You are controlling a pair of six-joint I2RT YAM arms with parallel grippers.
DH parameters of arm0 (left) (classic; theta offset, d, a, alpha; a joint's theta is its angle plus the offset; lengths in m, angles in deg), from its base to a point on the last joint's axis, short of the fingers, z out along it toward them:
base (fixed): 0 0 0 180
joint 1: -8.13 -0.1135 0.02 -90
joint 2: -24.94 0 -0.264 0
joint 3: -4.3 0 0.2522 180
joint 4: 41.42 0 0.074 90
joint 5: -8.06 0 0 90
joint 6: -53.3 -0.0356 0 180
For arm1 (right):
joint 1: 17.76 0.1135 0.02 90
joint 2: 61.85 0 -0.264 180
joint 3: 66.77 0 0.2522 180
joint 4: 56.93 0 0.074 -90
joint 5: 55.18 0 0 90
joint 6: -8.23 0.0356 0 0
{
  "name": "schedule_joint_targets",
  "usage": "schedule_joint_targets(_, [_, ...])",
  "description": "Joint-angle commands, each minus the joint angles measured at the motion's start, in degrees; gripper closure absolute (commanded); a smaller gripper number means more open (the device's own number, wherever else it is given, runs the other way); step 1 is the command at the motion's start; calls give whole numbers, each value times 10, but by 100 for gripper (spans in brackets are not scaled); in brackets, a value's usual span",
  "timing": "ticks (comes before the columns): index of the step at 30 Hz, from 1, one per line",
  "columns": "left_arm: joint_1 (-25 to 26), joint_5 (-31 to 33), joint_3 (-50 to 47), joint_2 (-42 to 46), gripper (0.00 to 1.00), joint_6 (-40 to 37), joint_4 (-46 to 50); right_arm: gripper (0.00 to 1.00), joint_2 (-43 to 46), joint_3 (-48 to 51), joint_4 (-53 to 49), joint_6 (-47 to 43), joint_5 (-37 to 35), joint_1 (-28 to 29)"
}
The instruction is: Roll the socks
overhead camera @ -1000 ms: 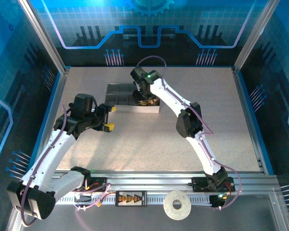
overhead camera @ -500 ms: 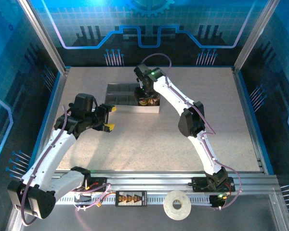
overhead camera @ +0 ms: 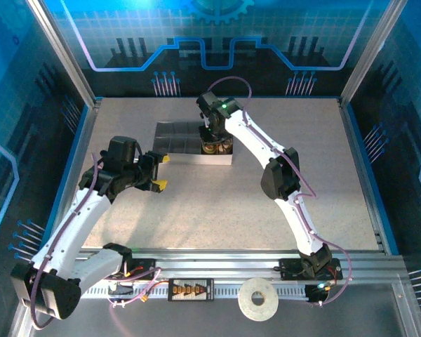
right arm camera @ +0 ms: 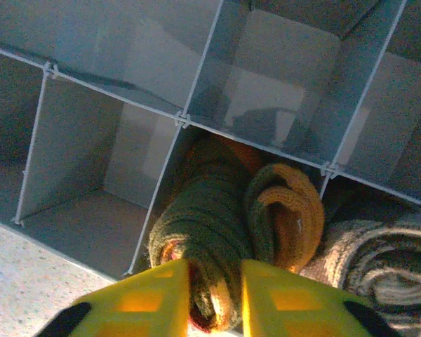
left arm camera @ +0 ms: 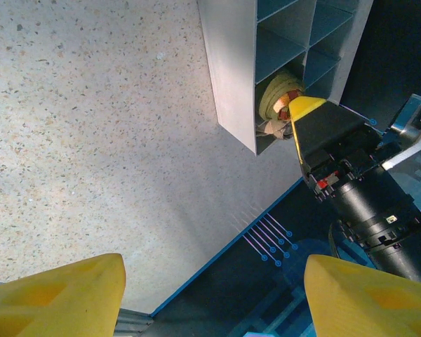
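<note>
top external: your right claw [overhead camera: 215, 144] dips into the grey tray [overhead camera: 174, 133] on the table [overhead camera: 196, 210], and its arm hides most of the contents. your left claw [overhead camera: 161, 172] hangs nearby, fingers apart. left wrist: a rolled sock [left arm camera: 279, 100] peeks from an end cell, half hidden. right wrist: your claw is closing above the rolled olive green sock [right arm camera: 209, 232] in a tray cell. the beige sock [right arm camera: 386, 256] lies just beside it, cropped by the frame.

A grey divided tray [overhead camera: 194, 158] is sitting on a speckled worktop [overhead camera: 196, 210], blue-lit panels [overhead camera: 210, 42] are standing behind the tray, and well to the near side of the tray a white ring [overhead camera: 258, 300] is lying beside a small black block [overhead camera: 191, 289].
</note>
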Motion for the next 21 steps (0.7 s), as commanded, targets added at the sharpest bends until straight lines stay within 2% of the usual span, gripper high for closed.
schedule_joint_targets(1, [-3,-14,5,2,32,2,-3,87,-20,-3,-18,-5,-34,-14])
schedule_joint_targets(2, [-3,-14,5,1,32,2,-3,91,-24,-4,-18,-7,-38,-14])
schedule_joint_targets(9, [-4,-16,2,0,31,2,-11,95,-54,4,-21,-12,-35,-15])
schedule_joint_targets(14, [-4,-15,8,2,31,-13,-15,92,-59,4,-16,-16,-23,-15])
schedule_joint_targets(19, [-4,8,36,17,28,-62,-11,90,-49,5,-25,-16,-25,-10])
schedule_joint_targets(21, [-5,22,55,21,27,-88,5,82,-32,10,-22,-16,-32,-6])
